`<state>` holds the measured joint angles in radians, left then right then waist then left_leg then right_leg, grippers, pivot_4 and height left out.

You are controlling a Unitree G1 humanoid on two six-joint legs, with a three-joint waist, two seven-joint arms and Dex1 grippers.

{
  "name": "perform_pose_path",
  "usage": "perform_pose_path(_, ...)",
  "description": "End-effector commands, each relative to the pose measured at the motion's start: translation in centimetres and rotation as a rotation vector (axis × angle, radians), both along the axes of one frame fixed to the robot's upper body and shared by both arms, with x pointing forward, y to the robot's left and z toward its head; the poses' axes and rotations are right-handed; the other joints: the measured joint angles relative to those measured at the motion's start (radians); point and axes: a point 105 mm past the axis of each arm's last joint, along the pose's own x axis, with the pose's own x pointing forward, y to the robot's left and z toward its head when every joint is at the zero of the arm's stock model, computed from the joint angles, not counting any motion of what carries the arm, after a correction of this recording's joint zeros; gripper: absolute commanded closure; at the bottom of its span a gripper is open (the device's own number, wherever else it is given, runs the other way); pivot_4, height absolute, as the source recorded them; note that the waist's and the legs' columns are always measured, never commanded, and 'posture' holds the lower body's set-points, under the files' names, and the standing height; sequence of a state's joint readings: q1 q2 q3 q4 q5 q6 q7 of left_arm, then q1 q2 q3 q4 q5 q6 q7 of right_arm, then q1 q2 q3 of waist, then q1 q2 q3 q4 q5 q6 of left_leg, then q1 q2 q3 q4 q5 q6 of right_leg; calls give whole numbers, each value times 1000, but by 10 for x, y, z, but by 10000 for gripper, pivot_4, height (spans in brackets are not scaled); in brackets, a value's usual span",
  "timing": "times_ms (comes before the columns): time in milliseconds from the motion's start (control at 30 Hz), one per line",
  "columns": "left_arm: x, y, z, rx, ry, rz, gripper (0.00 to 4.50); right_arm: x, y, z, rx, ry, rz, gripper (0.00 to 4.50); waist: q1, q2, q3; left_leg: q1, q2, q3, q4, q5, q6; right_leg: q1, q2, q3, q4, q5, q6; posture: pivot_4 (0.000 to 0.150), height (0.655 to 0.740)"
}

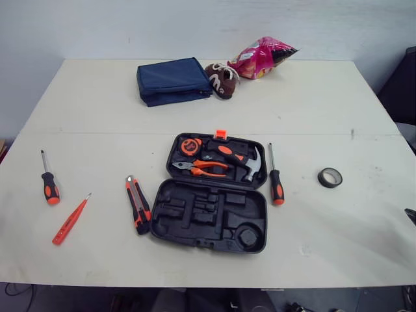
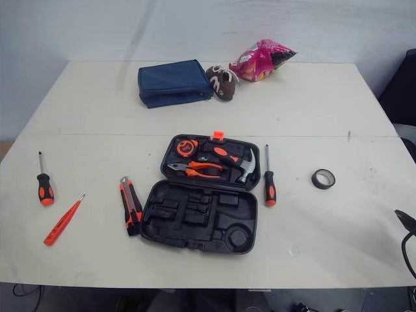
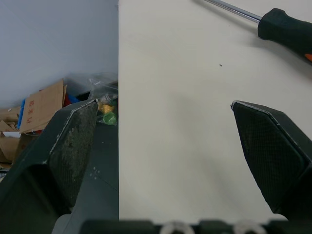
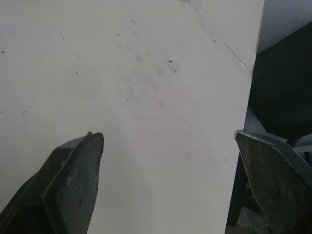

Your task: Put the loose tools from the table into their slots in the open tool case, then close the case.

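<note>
Our left gripper point(image 3: 163, 105) and right gripper point(image 4: 168, 135) hang with fingers spread apart over the cream table point(image 1: 338, 247). Mid-table lies the tool case point(image 1: 262, 214), lid back, a utility knife point(image 1: 138, 205) just left of it and a screwdriver point(image 1: 276, 185) just right. A blue pouch point(image 1: 172, 79) sits near the far wall point(image 1: 130, 26).

Left gripper point(image 3: 164, 105) poised with its 2 black fingers point(image 3: 73, 141) spread wide, textured pads turned inward; right gripper point(image 4: 168, 135) likewise parted, its 2 fingers point(image 4: 73, 178) set far apart; seen from the head, the right gripper's dark tip reaches in from the robot's right side.
</note>
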<state>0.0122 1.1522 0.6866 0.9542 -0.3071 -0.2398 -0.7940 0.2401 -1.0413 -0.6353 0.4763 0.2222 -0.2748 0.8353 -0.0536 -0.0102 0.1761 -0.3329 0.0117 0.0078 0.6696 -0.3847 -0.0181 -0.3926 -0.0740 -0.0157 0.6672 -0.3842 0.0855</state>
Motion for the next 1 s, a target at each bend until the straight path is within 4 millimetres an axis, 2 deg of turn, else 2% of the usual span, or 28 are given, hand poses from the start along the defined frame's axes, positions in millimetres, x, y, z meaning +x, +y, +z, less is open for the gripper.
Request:
perform_pose_path(33,7,-9,17,-26,-82,-53,466,5,5,6,21,-44,9,0,0,0,0,0,0,0,0,0,0,0,0,0,0,0,0,1500,7400)
perform_pose_path(100,14,-20,26,-92,-150,-104,466,11,13,5,50,-48,39,0,1,-1,-1,0,0,0,1,0,0,0,-1,-1,1,0,0,1500,7400)
perform_pose_path(233,21,-37,31,-141,-174,-179,466,16,24,8,90,-50,80,0,1,-1,-1,-1,0,-1,6,-1,1,0,-2,-3,4,0,0,1500,7400)
perform_pose_path(300,34,-60,32,-139,-167,-289,466,25,47,16,151,-61,170,0,1,-1,-1,-2,0,-1,8,-1,2,1,-2,-3,4,0,0,1500,7400)
perform_pose_path(367,50,-96,31,-148,-139,-436,466,34,82,24,224,-53,296,0,3,-1,-1,-2,0,-1,10,-1,2,1,-2,-3,6,0,0,1500,7400)
perform_pose_path(400,54,-108,29,-153,-123,-483,466,35,93,25,244,-41,334,0,4,-1,-1,-2,0,-1,11,-1,2,1,-3,-3,6,0,0,1500,7400)
perform_pose_path(533,71,-163,26,-195,-54,-699,466,36,138,19,289,57,492,0,17,-1,-1,-2,0,-3,13,-2,2,2,-2,-3,7,0,0,1500,7400)
perform_pose_path(567,73,-172,26,-190,-38,-730,466,35,144,18,299,74,514,0,22,-1,-1,-3,0,-3,13,-2,2,2,-2,-3,7,0,0,1500,7400)
perform_pose_path(633,77,-197,20,-129,25,-825,5897,30,157,12,307,140,571,5249,27,-1,-1,-3,0,-3,13,-2,3,2,-2,-3,7,0,0,1500,7400)
perform_pose_path(700,81,-217,19,-134,33,-888,12231,26,163,8,310,175,596,12581,31,-1,-1,-3,-1,-4,14,-2,3,2,-3,-3,6,0,1,1500,7400)
perform_pose_path(800,90,-247,11,-136,53,-964,26529,21,175,0,309,190,639,28863,30,-1,-1,-3,-2,-4,15,-2,3,3,-3,-3,6,1,2,1500,7400)
perform_pose_path(833,93,-255,8,-138,62,-980,30427,20,180,-2,308,190,652,32854,29,-1,-1,-3,-2,-4,15,-2,3,3,-3,-3,6,1,2,1500,7400)
perform_pose_path(867,95,-259,7,-140,67,-986,35964,20,183,-3,308,190,659,38966,29,-1,-1,-3,-2,-4,15,-2,3,3,-2,-3,6,1,2,1500,7400)
perform_pose_path(900,97,-264,5,-146,73,-996,39496,19,186,-4,306,187,667,43286,29,-1,-1,-3,-2,-4,15,-2,3,3,-2,-3,6,1,2,1500,7400)
perform_pose_path(933,100,-272,1,-141,89,-1011,43497,19,194,-6,309,190,686,45000,28,-1,-1,-3,-2,-4,15,-2,3,3,-2,-3,6,1,2,1500,7400)
perform_pose_path(1000,105,-281,-4,-131,111,-1029,44369,18,203,-8,314,195,709,45000,25,-1,-1,-3,-2,-4,15,-2,3,2,-2,-3,6,1,2,1500,7400)
